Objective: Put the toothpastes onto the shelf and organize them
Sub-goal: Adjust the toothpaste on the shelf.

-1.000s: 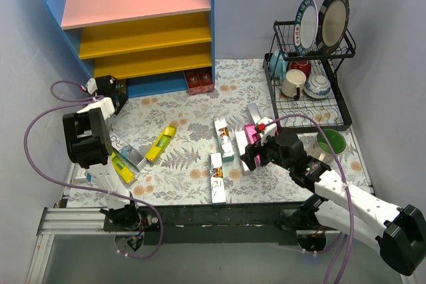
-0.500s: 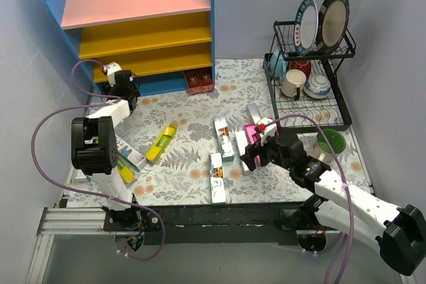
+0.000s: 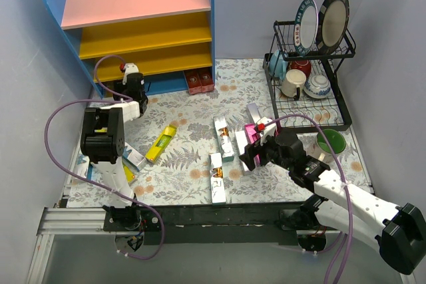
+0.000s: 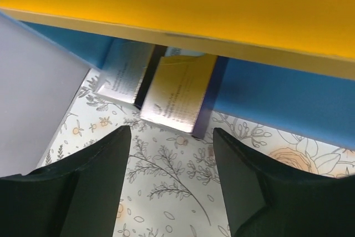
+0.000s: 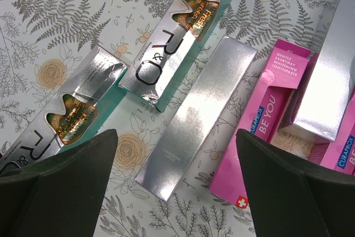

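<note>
The shelf (image 3: 136, 28) stands at the back left, with blue sides, a pink top and yellow boards. My left gripper (image 3: 135, 83) is open and empty at its foot. In the left wrist view the gripper (image 4: 172, 184) faces two silver-white toothpastes (image 4: 176, 95) lying under the lowest yellow board (image 4: 183, 9). My right gripper (image 3: 248, 156) is open and hovers over loose boxes. In the right wrist view the gripper (image 5: 177, 184) straddles a silver box (image 5: 197, 116), with silver-and-teal boxes (image 5: 180, 40) to its left and a pink box (image 5: 266, 123) to its right. A yellow box (image 3: 160, 144) lies mid-table.
Two dark red boxes (image 3: 200, 81) stand at the shelf's lower right corner. A black wire dish rack (image 3: 309, 84) with plates, cups and bowls is at the back right. A green bowl (image 3: 329, 142) sits in front of it. More boxes (image 3: 126, 164) lie by the left arm's base.
My left gripper has turned at the foot of the shelf, near its left end. The right arm and the boxes have not moved.
</note>
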Motion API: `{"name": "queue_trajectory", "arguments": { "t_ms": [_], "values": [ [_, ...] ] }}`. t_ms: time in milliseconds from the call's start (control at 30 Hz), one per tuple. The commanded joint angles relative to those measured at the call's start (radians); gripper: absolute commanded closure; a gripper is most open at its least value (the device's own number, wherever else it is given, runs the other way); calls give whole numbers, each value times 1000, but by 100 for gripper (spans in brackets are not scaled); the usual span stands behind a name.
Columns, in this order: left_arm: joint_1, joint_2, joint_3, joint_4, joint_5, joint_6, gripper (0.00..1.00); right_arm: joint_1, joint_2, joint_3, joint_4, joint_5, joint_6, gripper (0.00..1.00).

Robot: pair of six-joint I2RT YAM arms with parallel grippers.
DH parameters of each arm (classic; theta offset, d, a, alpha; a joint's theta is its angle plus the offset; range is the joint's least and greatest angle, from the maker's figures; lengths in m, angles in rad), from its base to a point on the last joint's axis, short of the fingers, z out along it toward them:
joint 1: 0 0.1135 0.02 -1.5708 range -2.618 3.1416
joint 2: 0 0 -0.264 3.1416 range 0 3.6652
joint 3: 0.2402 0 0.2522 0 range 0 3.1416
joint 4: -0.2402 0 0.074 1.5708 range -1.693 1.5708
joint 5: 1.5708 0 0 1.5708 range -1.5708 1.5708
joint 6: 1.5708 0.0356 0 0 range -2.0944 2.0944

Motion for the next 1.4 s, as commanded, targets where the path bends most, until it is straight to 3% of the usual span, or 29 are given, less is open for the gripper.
{"name": "queue_trajectory", "arguments": {
  "t_ms": [0,667,1100,1233,1367],
  "values": [
    [-19,10,0,101,-44,101,41,5,2,-16,57,-13,-17,4],
    [-26,184,109,196,-161,207,51,5,35,-24,65,-21,-18,4],
    [-14,242,188,97,-254,95,74,5,33,-24,62,-17,-18,4],
    [-10,247,203,65,-271,66,73,5,33,-23,60,-18,-18,4],
    [-10,227,195,58,-253,49,65,5,33,-21,59,-17,-20,4]
  ]
}}
